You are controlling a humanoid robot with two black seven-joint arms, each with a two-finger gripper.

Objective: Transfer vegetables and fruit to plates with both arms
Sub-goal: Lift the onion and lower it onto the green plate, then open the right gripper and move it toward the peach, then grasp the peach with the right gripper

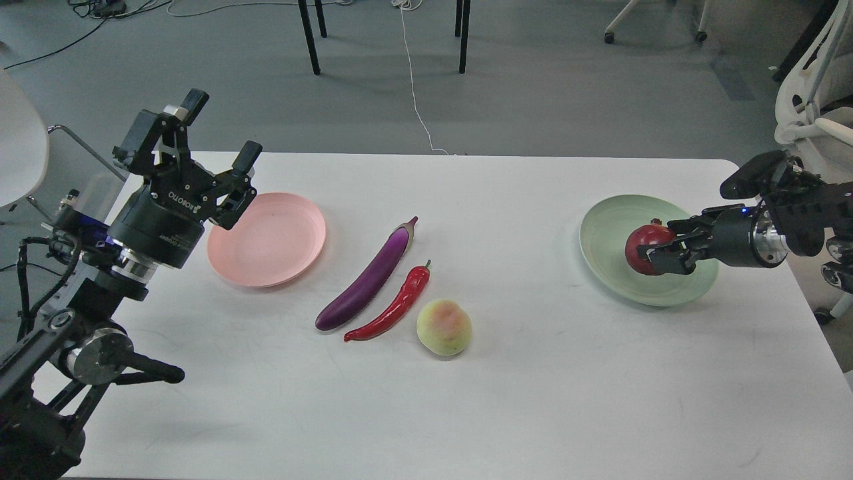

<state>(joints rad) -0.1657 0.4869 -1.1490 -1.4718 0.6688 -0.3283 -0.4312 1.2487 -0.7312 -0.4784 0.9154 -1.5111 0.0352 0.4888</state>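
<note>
If let go too high, could roll off the green plate under the right tool. Letting the pomegranate go. Left tool wide, empty, above the pink plate. Eggplant, chili, peach between both tools on the table.

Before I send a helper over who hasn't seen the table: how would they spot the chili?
On the white table, three items lie mid-table between the pink plate and green plate. The chili lies in the middle, between the eggplant and peach: the only slim, curved, glossy red one.
</note>
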